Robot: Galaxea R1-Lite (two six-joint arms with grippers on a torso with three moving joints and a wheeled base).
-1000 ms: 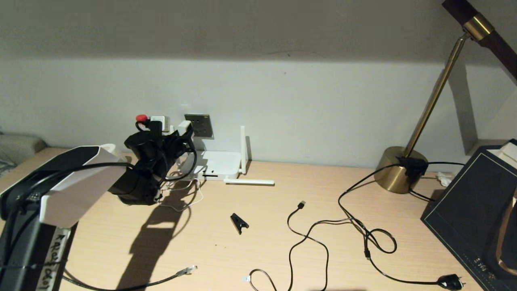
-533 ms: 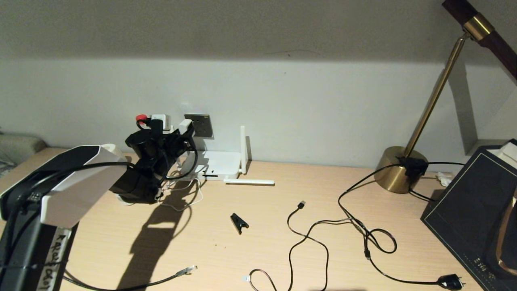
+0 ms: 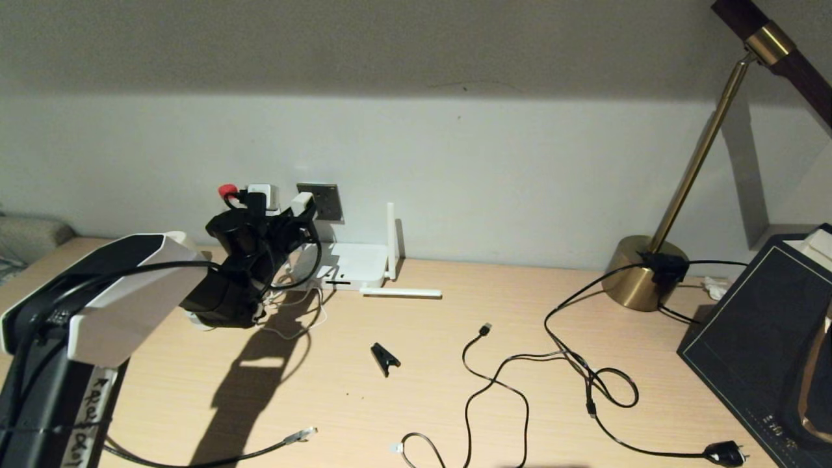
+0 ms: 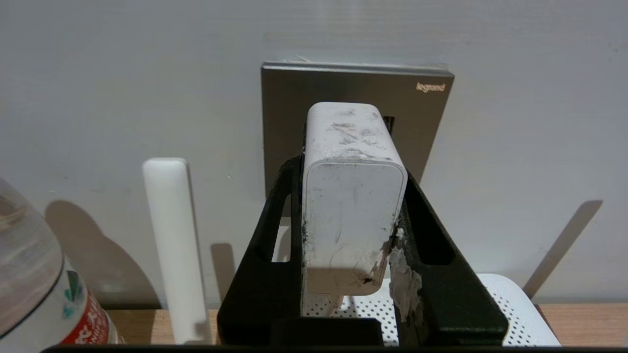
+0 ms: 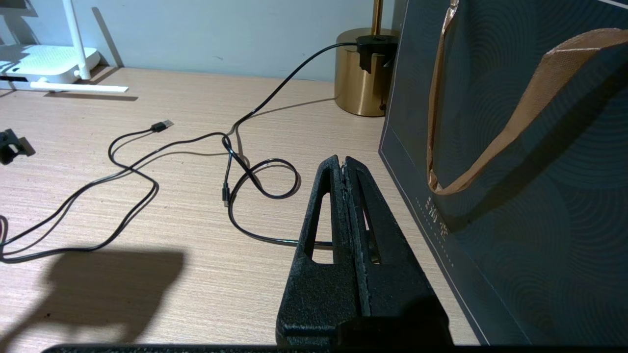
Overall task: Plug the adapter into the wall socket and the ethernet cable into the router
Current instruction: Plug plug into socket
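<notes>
My left gripper point(image 3: 296, 216) is raised at the back left, shut on the white adapter point(image 3: 301, 203). In the left wrist view the scuffed adapter point(image 4: 353, 196) sits clamped between the black fingers point(image 4: 431, 255), its far end close in front of the grey wall socket point(image 4: 427, 122); I cannot see whether the pins touch it. The wall socket point(image 3: 326, 200) is on the wall above the white router point(image 3: 348, 265). The ethernet cable point(image 3: 260, 448) lies at the desk's front left, clear connector point(image 3: 301, 434) free. My right gripper point(image 5: 343, 164) hovers shut and empty beside a dark bag.
A brass lamp point(image 3: 643, 273) and dark paper bag point(image 3: 760, 338) stand at the right. A black clip point(image 3: 385, 358), a USB cable point(image 3: 484, 329) and the lamp cord with its plug point(image 3: 725, 453) lie mid-desk. A bottle point(image 4: 29, 294) stands left of the router's antenna point(image 4: 171, 245).
My left gripper has shifted slightly toward the wall socket with the adapter held in it. Nothing else has moved.
</notes>
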